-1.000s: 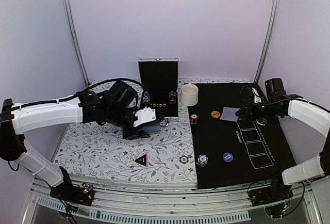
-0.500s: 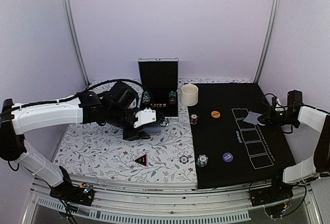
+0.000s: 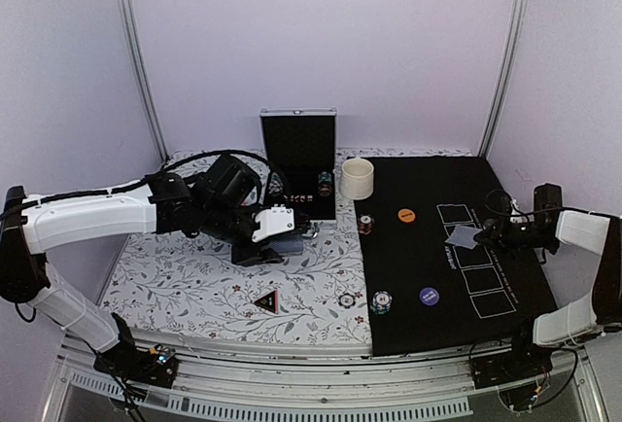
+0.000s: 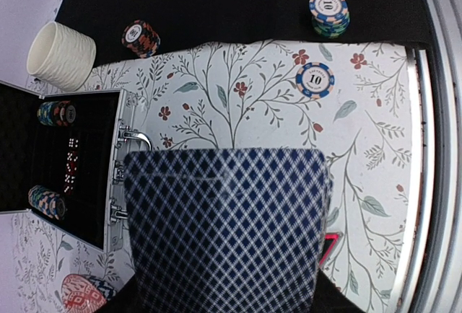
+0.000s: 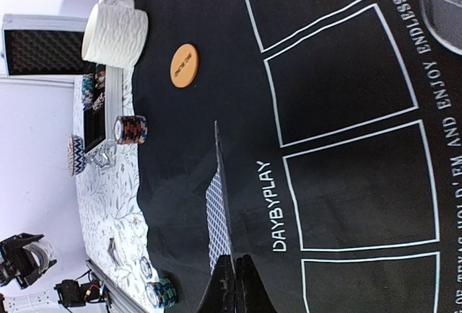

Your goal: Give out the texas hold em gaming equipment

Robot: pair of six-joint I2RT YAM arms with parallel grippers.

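Note:
My left gripper (image 3: 284,235) hovers over the floral cloth, shut on a deck of playing cards (image 4: 224,234) whose blue diamond backs fill the left wrist view and hide the fingers. My right gripper (image 5: 233,264) is shut on a single playing card (image 5: 217,205), seen edge-on above the black mat (image 3: 418,257), beside the white card outlines (image 3: 468,259). An orange disc (image 3: 406,215) and a dark blue disc (image 3: 429,296) lie on the mat. Chip stacks (image 3: 364,224) (image 3: 380,301) stand near the mat's left edge, with a lone chip (image 3: 346,299) and the triangle marker (image 3: 265,298) on the cloth.
A cream ribbed cup (image 3: 357,178) stands at the mat's far left corner. An open black case (image 3: 299,164) with chips and dice stands upright behind my left gripper. Metal frame posts rise at the back left and back right.
The right gripper carried its card from over the mat's middle out to the right, then back a little left and nearer, over the card outlines. The left arm has not moved.

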